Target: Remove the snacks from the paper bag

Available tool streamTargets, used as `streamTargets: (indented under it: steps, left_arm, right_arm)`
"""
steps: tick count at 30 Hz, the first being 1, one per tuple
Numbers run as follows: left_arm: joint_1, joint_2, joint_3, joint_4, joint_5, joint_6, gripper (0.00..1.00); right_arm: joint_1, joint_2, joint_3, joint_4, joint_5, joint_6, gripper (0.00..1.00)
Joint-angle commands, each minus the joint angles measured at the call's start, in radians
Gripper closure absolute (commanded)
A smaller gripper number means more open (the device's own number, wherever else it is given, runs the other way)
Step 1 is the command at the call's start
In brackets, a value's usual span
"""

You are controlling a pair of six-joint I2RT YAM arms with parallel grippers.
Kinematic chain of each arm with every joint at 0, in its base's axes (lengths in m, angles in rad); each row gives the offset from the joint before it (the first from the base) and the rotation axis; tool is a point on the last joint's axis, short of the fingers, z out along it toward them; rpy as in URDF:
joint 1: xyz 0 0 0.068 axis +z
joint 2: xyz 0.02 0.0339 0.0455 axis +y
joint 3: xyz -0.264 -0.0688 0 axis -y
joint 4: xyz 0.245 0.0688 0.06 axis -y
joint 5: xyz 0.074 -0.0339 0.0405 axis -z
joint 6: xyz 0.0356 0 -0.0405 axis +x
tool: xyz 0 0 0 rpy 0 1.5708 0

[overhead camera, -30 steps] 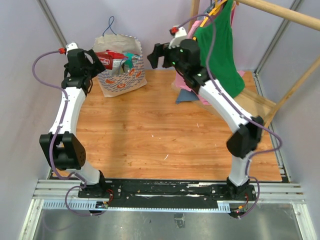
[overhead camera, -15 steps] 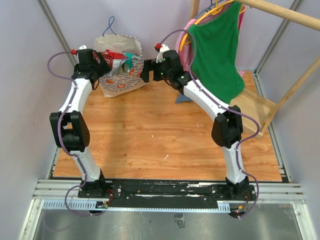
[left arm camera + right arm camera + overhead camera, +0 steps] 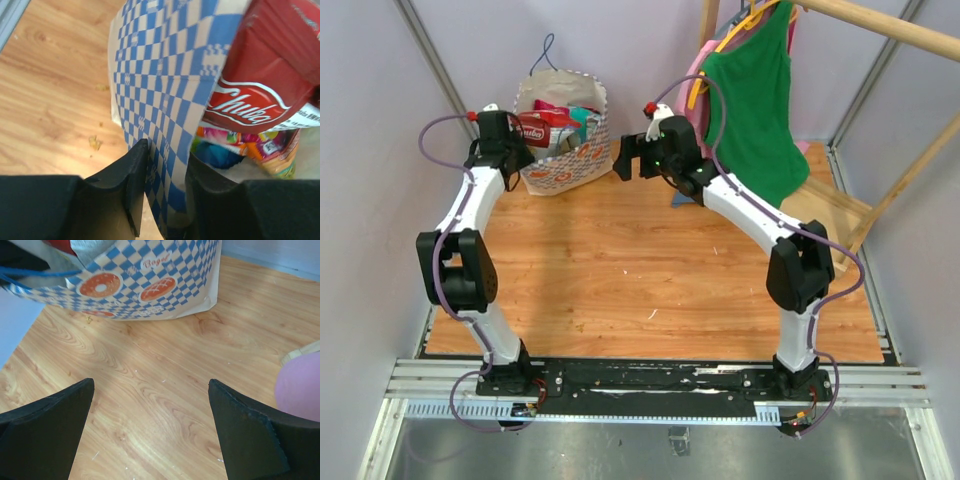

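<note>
Top view: the left end effector (image 3: 517, 140) has moved in to the left rim of the paper bag (image 3: 570, 165). The bag stands at the far-left corner of the bench (image 3: 620, 270), with the snacks (image 3: 548, 122) not yet taken out. The right end effector (image 3: 623, 160) has come down just beside the bag's right side. This looks like steadying the bag before any packet is lifted.

Left wrist view: the jaws have narrowed from wide and now pinch the bag's checked wall, one finger outside and one inside, below a red packet (image 3: 260, 90).

Right wrist view: the right end effector is spread wide over bare wood and holds nothing; the bag is ahead of it.
</note>
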Motion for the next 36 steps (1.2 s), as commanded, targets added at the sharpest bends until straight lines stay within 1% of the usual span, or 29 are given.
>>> streamTargets:
  steps: [1,4,5,7,9,12,16,17,19,20,21,22,24,25,26,27,28,32,34,36]
  left_arm:
    - [-0.031,-0.126,-0.123,-0.001,-0.017,0.002,0.7]
    - [-0.045,-0.225,-0.25,0.047,-0.077,-0.011,0.81]
    - [-0.048,-0.26,-0.296,0.07,-0.092,-0.018,0.82]
    - [-0.066,-0.337,-0.39,0.12,-0.112,-0.03,0.83]
    - [-0.091,-0.404,-0.491,0.167,-0.124,-0.043,0.83]
    - [-0.132,-0.489,-0.658,0.245,-0.119,-0.083,0.82]
    - [-0.163,-0.541,-0.868,0.355,-0.032,-0.195,0.77]
    - [-0.179,-0.542,-0.903,0.37,-0.024,-0.206,0.75]
    - [-0.217,-0.541,-0.948,0.377,-0.031,-0.228,0.64]
    - [-0.236,-0.544,-0.963,0.376,-0.037,-0.232,0.56]
    - [-0.252,-0.552,-0.979,0.376,-0.044,-0.235,0.43]
    - [-0.263,-0.571,-0.992,0.376,-0.054,-0.239,0.35]
    - [-0.271,-0.622,-1.028,0.376,-0.075,-0.251,0.26]
    - [-0.271,-0.656,-1.039,0.374,-0.084,-0.253,0.19]
    - [-0.272,-0.691,-1.047,0.369,-0.091,-0.255,0.09]
    - [-0.272,-0.729,-1.049,0.358,-0.097,-0.253,0.02]
    - [-0.273,-0.767,-1.047,0.35,-0.099,-0.247,0.01]
    - [-0.289,-0.908,-0.996,0.284,-0.124,-0.186,0.0]
    - [-0.305,-0.949,-0.952,0.24,-0.182,-0.138,0.0]
    - [-0.309,-0.955,-0.9,0.203,-0.229,-0.09,0.0]
  right_arm:
    - [0.015,-0.102,-0.066,0.103,0.018,0.039,0.01]
    - [0.026,-0.103,-0.04,0.063,0.012,0.016,0.01]
    - [0.029,-0.103,-0.035,0.046,0.02,-0.014,0.01]
    - [0.035,-0.109,-0.033,0.005,0.047,-0.052,0.01]
    - [0.034,-0.136,-0.067,-0.011,0.063,-0.077,0.01]
    - [0.035,-0.195,-0.185,0.03,0.094,-0.094,0.01]
    - [0.036,-0.269,-0.336,0.121,0.099,-0.069,0.01]
    - [0.037,-0.285,-0.377,0.155,0.093,-0.058,0.01]
    - [0.038,-0.313,-0.445,0.209,0.096,-0.036,0.02]
    - [0.039,-0.322,-0.469,0.226,0.1,-0.031,0.01]
    - [0.041,-0.327,-0.482,0.229,0.102,-0.029,0.02]
    - [0.042,-0.331,-0.489,0.215,0.111,-0.027,0.02]
    - [0.043,-0.337,-0.502,0.197,0.131,-0.029,0.02]
    - [0.044,-0.342,-0.508,0.191,0.142,-0.028,0.02]
    - [0.046,-0.348,-0.516,0.19,0.151,-0.029,0.02]
    - [0.046,-0.354,-0.525,0.192,0.158,-0.028,0.02]
    - [0.046,-0.361,-0.536,0.195,0.163,-0.029,0.02]
    - [0.051,-0.364,-0.567,0.212,0.17,-0.024,0.02]
    - [0.06,-0.351,-0.564,0.22,0.173,-0.022,0.01]
    - [0.074,-0.331,-0.553,0.235,0.185,-0.027,0.02]
